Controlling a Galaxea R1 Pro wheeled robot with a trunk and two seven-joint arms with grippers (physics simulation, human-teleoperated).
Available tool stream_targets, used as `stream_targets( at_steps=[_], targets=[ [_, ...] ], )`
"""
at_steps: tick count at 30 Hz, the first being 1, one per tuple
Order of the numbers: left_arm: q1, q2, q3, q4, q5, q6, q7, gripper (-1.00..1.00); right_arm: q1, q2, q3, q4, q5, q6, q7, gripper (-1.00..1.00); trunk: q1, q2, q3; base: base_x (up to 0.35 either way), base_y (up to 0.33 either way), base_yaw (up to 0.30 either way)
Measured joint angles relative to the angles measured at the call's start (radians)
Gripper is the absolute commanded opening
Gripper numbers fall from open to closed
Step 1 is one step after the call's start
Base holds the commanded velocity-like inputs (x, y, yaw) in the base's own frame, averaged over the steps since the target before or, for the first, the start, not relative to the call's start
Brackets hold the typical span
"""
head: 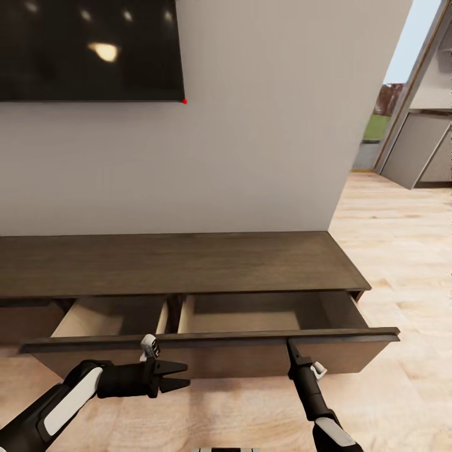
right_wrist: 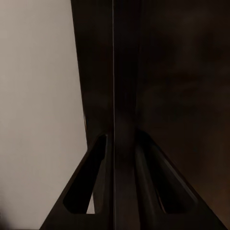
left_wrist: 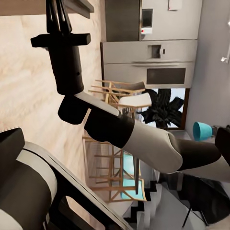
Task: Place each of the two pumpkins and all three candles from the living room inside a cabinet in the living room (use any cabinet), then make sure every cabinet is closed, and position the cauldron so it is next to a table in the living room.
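So far you have the cabinet [head: 188,263] with its wide drawer [head: 207,342] pulled out, and its pale inside looks bare, so by my reading the storing, the closing and the cauldron step are all left. Your right pincer [head: 291,346] reaches up and forward, its fingers clamped narrow on the drawer's front lip just ahead of it. Your left pincer [head: 181,374] lies level below that same lip, pointing sideways toward the right arm, fingers slightly parted and holding nothing.
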Motion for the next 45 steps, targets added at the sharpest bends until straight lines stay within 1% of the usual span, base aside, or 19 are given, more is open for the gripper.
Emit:
stream_targets(
  at_steps=[13,45],
  targets=[
    [0.000,-0.001,0.000,0.000,0.000,0.000,0.000,1.00,0.000,0.000,-0.004,0.000,-0.001,0.000,0.000,-1.00,0.000,0.000,0.000,-0.165,0.000,0.000],
    [0.000,-0.001,0.000,0.000,-0.001,0.000,0.000,1.00,0.000,0.000,-0.006,0.000,-0.002,0.000,0.000,-1.00,0.000,0.000,0.000,-0.068,0.000,0.000]
  ],
)
